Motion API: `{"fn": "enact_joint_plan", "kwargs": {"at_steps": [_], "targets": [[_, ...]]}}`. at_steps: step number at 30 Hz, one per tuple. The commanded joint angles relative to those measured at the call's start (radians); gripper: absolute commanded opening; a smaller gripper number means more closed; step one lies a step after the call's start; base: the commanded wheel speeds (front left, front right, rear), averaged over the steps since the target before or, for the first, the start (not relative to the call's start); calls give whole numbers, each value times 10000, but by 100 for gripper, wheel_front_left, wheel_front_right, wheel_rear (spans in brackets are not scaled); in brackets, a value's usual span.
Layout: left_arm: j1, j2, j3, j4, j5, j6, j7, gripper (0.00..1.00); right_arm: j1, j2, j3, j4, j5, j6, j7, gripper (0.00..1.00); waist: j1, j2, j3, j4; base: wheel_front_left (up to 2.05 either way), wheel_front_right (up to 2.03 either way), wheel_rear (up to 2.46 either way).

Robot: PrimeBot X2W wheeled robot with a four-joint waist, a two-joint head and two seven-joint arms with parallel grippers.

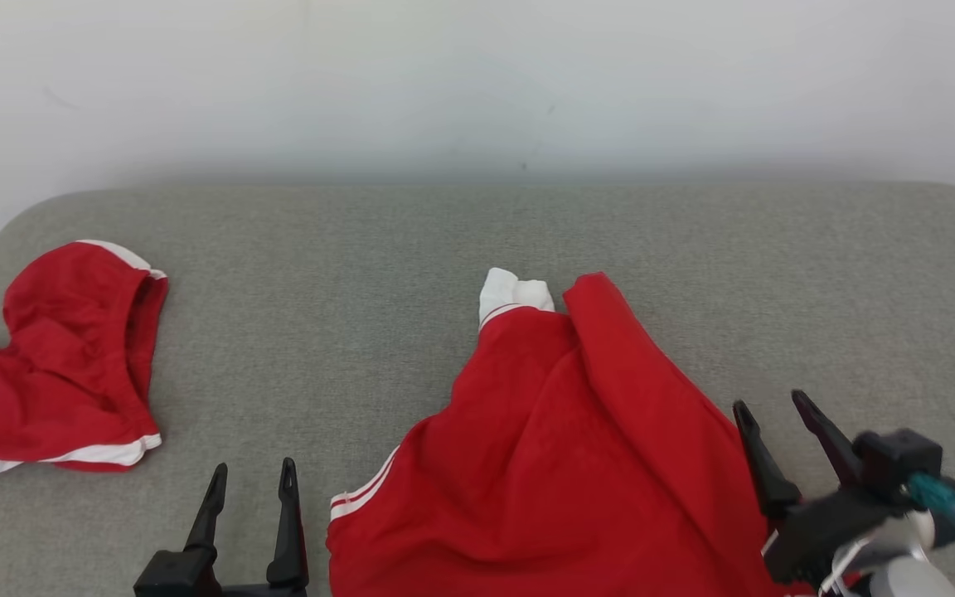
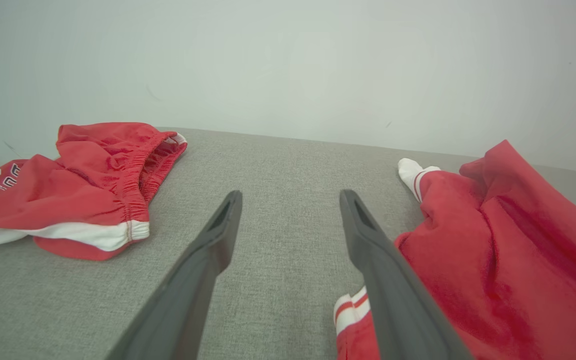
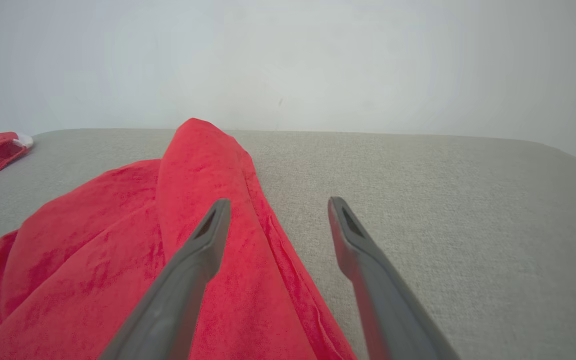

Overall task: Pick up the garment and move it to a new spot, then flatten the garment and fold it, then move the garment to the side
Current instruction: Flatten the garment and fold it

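At either side of the rumpled red fleece garment [image 1: 560,439], left pincer [image 1: 254,466] and right pincer [image 1: 772,404] gape, empty.
Soft, limp (probably light); best pinched at its striped hem [image 1: 361,493].

A crumpled red fleece garment with a white cuff [image 1: 560,448] is lying at 6 o'clock on the grey fabric-covered bench [image 1: 361,240]. Red shorts with white trim [image 1: 63,365] are lying at 9 o'clock. The left gripper [image 1: 254,466] at 7 o'clock and the right gripper [image 1: 772,402] at 4 o'clock are flanking the garment, jaws standing apart.
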Motion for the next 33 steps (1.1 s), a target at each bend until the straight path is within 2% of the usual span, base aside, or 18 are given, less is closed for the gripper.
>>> {"fn": "enact_joint_plan", "kwargs": {"at_steps": [1,13,21,25,26,27,33], "targets": [[5,-6,-7,16,38,17,-33,100,-370,-101,189,297,73,-23,95,100,0,0,3,170,0,0,0],[-324,-7,-318,125,-108,-3,-33,100,-3658,-516,2736,3608,718,-23,961,100,0,0,328,1011,0,0,0],[-471,-7,-427,152,-217,40,-33,100,-4794,-489,4194,4997,1213,-24,963,100,0,0,538,1331,0,0,0],[-509,-7,-443,134,-250,32,-33,100,-5165,-611,4932,5596,811,-24,1279,100,0,0,643,1381,0,0,0],[-526,-7,-462,117,-259,48,-33,100,-5299,-642,5127,5792,720,-24,1329,94,0,0,689,1393,0,0,0],[-554,-7,-481,103,-273,72,-33,100,-5439,-629,5174,5945,710,-24,1217,0,0,0,724,1399,0,0,0],[-682,-6,-474,156,-312,72,-33,100,-6590,-640,4791,6876,709,-24,425,0,0,0,848,1353,0,0,0]]}}
